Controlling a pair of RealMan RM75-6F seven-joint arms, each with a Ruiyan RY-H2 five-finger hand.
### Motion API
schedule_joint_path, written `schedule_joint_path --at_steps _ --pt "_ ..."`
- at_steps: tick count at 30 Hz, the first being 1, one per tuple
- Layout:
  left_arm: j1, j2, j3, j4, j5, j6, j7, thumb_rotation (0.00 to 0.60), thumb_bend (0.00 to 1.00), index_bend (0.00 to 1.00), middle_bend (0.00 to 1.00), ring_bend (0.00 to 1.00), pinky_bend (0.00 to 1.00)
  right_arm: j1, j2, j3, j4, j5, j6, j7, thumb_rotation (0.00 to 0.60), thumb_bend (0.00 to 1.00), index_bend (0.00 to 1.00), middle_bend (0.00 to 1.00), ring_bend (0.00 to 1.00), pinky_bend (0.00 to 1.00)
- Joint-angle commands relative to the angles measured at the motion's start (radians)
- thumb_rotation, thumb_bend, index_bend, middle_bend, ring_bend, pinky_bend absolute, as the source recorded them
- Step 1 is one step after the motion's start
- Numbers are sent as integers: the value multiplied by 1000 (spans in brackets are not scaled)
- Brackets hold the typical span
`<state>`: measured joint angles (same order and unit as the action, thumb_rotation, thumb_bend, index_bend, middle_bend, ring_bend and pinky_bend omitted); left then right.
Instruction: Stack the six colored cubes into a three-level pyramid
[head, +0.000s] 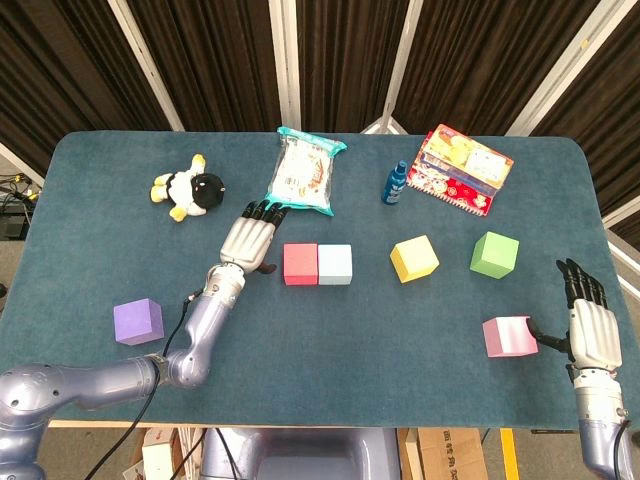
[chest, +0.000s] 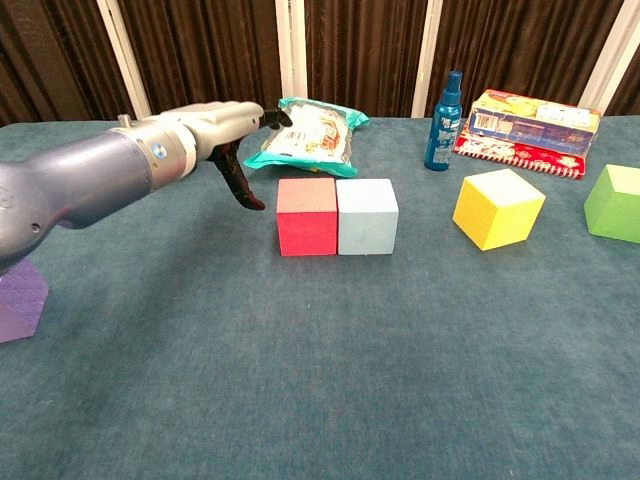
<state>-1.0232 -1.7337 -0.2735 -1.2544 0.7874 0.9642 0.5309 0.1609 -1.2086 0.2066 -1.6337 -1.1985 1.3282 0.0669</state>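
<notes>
A red cube (head: 300, 264) (chest: 306, 217) and a light blue cube (head: 335, 264) (chest: 367, 216) sit side by side, touching, mid-table. To their right lie a yellow cube (head: 414, 258) (chest: 498, 207) and a green cube (head: 495, 254) (chest: 615, 203). The pink cube (head: 508, 336) is near the front right, and the purple cube (head: 138, 321) (chest: 18, 302) near the front left. My left hand (head: 248, 240) (chest: 218, 127) hovers open just left of the red cube, fingers stretched out. My right hand (head: 587, 322) is open beside the pink cube, its thumb at the cube's right face.
At the back lie a plush toy (head: 190, 188), a snack bag (head: 304, 174) (chest: 307, 134), a blue bottle (head: 396, 183) (chest: 444, 110) and a colourful box (head: 459, 167) (chest: 530, 120). The table's right edge (head: 612, 232) runs close to my right hand.
</notes>
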Motion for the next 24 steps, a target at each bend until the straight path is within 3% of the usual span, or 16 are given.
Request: schedule_joint_path --at_steps 1,8,12,24 --pt "36 65 -4 -80 47 61 -17 600 161 0 43 0 52 -1 1 1 1 1 1 3 600 284 0 0 0 0" --pt "155 249 12 -294 87 197 -27 600 132 0 41 0 52 -2 7 3 2 6 -1 2 600 284 0 0 0 0" --pt "251 376 48 -440 112 273 -43 600 131 0 40 0 47 1 11 5 -9 3 4 -14 600 284 0 0 0 0" --pt "507 604 141 -638 223 492 -164 600 129 0 30 0 43 28 47 2 -121 -15 -11 -98 600 284 0 0 0 0"
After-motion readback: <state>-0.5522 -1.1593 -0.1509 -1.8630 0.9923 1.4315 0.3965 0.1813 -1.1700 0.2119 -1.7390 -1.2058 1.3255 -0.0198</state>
